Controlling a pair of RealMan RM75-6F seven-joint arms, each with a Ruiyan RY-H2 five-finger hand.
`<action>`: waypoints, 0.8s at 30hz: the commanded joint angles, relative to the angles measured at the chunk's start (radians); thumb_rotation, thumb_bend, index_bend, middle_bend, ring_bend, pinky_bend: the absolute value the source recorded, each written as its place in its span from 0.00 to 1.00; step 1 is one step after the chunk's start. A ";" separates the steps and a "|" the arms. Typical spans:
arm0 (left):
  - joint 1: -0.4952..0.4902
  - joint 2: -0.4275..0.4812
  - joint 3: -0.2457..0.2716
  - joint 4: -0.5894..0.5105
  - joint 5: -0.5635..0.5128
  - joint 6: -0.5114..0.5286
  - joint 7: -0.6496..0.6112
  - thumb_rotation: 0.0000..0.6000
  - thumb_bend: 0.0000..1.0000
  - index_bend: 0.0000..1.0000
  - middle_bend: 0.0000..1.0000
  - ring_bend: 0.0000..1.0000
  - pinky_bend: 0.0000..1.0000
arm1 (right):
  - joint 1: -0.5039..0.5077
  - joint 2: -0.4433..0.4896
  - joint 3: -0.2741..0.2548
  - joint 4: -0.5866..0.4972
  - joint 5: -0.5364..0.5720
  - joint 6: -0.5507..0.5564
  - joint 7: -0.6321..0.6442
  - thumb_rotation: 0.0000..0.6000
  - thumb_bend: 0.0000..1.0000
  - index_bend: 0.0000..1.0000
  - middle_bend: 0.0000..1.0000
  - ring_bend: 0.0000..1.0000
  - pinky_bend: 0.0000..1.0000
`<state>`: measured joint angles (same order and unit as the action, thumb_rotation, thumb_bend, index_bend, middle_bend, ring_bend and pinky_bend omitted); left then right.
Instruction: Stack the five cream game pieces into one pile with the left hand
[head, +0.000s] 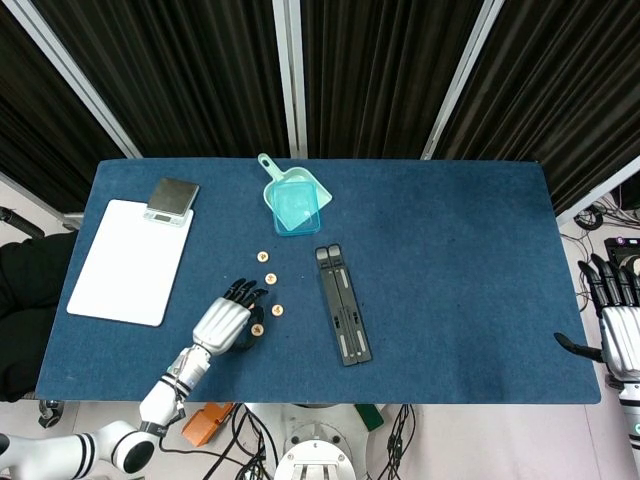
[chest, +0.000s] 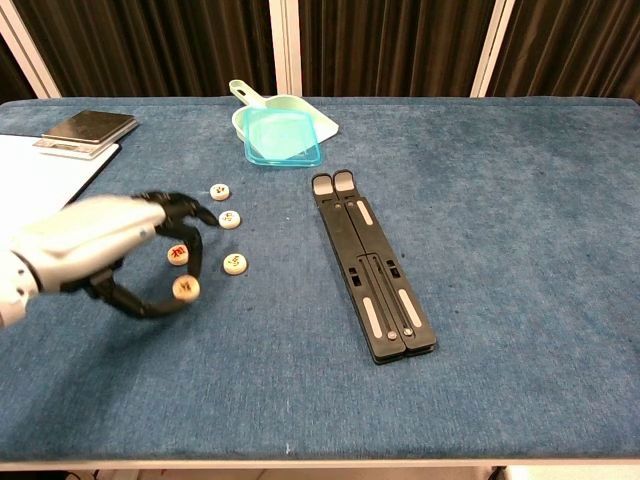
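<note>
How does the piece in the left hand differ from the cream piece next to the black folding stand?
The held piece is pinched in the left hand, apparently lifted off the cloth; the piece nearest the stand lies flat and untouched. The held one's face tilts toward the chest camera; the other's faces up. The held one's mark looks dark, like the other's. Both are small cream discs.

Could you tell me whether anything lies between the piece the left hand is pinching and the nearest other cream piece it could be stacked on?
Nothing visible does. The left hand pinches one cream piece clear of the cloth, and the red-marked piece lies just beyond it with only bare blue table between. The folded black stand sits well off to the side.
</note>
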<state>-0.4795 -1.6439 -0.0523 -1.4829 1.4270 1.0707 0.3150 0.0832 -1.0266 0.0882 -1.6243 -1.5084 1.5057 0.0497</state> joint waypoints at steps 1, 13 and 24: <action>-0.013 0.016 -0.035 -0.006 -0.036 -0.002 0.000 1.00 0.36 0.53 0.12 0.00 0.00 | 0.000 0.000 0.001 -0.001 -0.001 0.002 -0.001 1.00 0.05 0.00 0.00 0.00 0.01; -0.073 -0.017 -0.100 0.062 -0.201 -0.090 0.020 1.00 0.36 0.53 0.12 0.00 0.00 | 0.000 -0.004 0.000 0.002 0.003 -0.004 -0.002 1.00 0.05 0.00 0.00 0.00 0.01; -0.084 -0.018 -0.098 0.070 -0.237 -0.077 0.035 1.00 0.35 0.53 0.11 0.00 0.00 | 0.002 -0.006 0.001 0.005 0.009 -0.010 0.000 1.00 0.05 0.00 0.00 0.00 0.00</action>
<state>-0.5625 -1.6626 -0.1492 -1.4126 1.1909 0.9927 0.3501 0.0851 -1.0327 0.0892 -1.6188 -1.4993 1.4957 0.0496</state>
